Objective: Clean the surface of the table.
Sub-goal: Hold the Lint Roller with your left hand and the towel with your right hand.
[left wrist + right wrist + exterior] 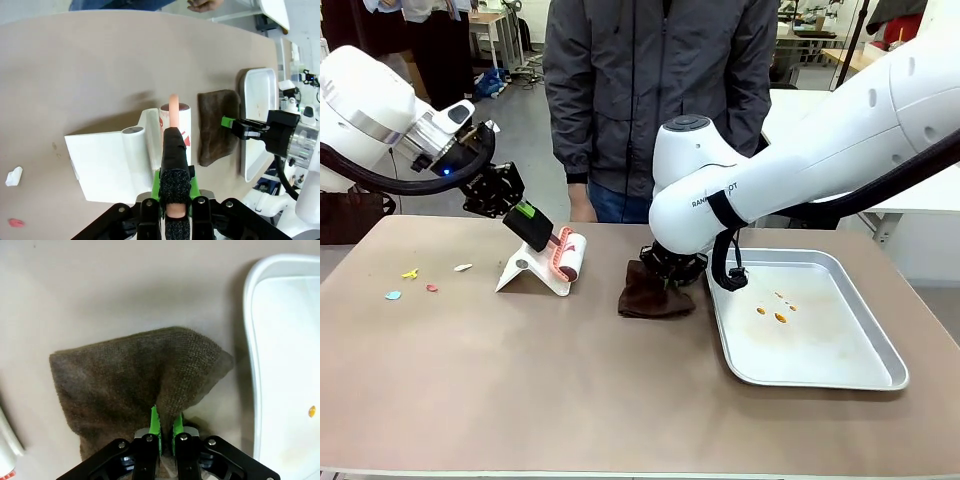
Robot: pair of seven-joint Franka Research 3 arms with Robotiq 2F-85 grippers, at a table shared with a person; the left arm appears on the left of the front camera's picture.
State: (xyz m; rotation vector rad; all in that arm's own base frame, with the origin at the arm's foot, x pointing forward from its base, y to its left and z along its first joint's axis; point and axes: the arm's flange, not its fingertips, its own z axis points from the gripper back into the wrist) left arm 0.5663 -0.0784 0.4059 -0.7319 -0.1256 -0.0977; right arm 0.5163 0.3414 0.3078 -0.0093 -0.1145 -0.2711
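Under both arms lies the wide tan-brown matte table (520, 400), with a shiny steel tray (820, 380) on its right. The right gripper (675, 268) pinches the dark-brown terry cloth (645, 298). The left gripper (525, 212) is clamped on the black handle of the white lint roller (568, 255). Best to lift the roller clear of its white plastic stand (525, 268), then press it over the small coloured scraps (410, 272).

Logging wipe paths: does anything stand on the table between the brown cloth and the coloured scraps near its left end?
Yes. The white stand and the roller resting on it, gripped by the left gripper, sit on the table between the cloth and the scraps.
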